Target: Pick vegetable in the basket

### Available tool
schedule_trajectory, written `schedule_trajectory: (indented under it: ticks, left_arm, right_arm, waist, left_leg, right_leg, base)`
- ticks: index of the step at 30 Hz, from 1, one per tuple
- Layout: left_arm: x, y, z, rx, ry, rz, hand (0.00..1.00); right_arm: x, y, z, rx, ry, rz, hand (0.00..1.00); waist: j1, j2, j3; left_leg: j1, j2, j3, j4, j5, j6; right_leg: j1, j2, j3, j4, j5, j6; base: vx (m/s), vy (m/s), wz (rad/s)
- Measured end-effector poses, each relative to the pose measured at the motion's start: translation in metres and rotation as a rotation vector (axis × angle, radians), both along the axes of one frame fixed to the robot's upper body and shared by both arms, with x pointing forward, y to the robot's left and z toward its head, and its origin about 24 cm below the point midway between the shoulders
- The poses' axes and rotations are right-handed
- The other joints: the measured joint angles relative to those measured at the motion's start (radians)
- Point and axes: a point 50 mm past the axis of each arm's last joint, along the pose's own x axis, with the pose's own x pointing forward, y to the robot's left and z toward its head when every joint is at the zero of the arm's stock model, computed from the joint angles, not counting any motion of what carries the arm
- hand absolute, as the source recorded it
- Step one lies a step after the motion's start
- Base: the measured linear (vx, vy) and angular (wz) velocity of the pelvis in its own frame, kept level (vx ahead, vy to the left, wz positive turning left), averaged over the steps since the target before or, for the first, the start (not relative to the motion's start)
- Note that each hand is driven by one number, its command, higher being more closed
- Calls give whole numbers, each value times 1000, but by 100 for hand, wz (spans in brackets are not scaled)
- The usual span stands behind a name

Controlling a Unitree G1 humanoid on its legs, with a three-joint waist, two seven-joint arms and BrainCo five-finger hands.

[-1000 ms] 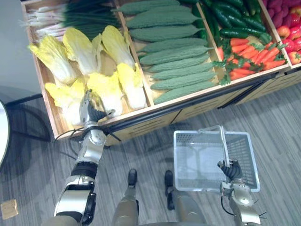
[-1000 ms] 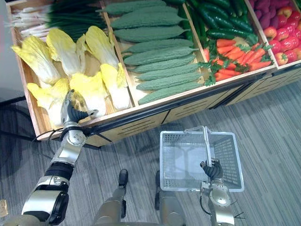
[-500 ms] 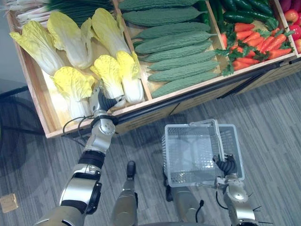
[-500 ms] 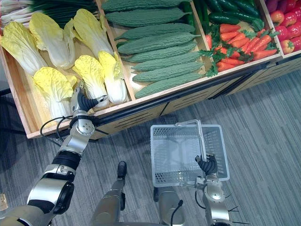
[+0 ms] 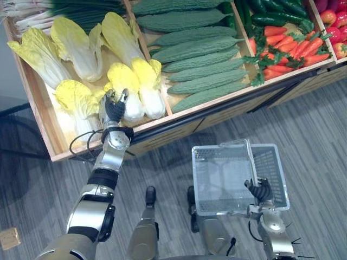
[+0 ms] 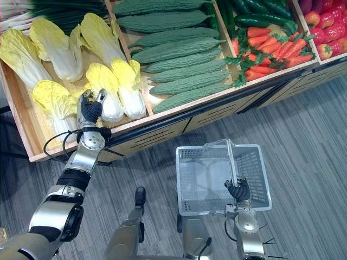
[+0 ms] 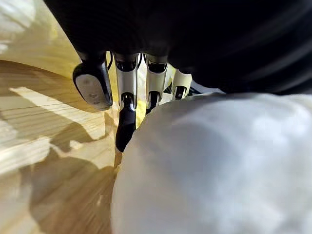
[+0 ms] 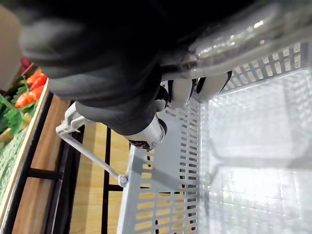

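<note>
Several yellow-leaved napa cabbages lie in the left bin of the wooden stand [image 5: 46, 116]. My left hand [image 5: 115, 110] rests on the white stalk end of one napa cabbage [image 5: 126, 89] near the bin's front. Its fingers [image 7: 126, 112] curl against the pale base [image 7: 209, 161]. My right hand [image 6: 238, 190] is shut on the clear handle [image 8: 234, 44] of the grey plastic basket [image 5: 274, 162]. The basket hangs over the floor in front of the stand with nothing in it.
More cabbages [image 5: 38, 51] lie beside and behind the one I touch. Bitter gourds [image 5: 200, 59] fill the neighbouring bin, then cucumbers [image 5: 271, 11], carrots [image 5: 293, 51] and red fruit [image 5: 336, 32]. Scallions [image 5: 65, 11] lie at the back left. The stand's front rim [image 5: 217, 116] separates bins and basket.
My left hand has moved slightly onto the cabbage's stalk end and its fingers have curled in. The view shifted. The right hand still holds the basket.
</note>
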Motion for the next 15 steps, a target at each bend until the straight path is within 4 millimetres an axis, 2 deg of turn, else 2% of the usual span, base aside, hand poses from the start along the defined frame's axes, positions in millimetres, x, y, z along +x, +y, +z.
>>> schedule_trajectory:
  ticks: [7, 15]
  left_arm:
    - [-11, 3, 10, -37, -89, -3, 100]
    - [-38, -11, 8, -90, -195, -36, 100]
  right_arm:
    - [-1, 1, -2, 5, 10, -1, 100]
    - [-8, 2, -10, 6, 46, -2, 100]
  waist:
    - [-13, 0, 0]
    - [-16, 6, -9]
  left_leg:
    - [31, 1, -2, -1, -1, 0]
    - [64, 1, -7, -1, -5, 2]
  right_leg:
    - [50, 0, -3, -36, 15, 1]
    - [101, 1, -8, -70, 26, 5]
  base:
    - [10, -5, 1]
    - [5, -3, 2]
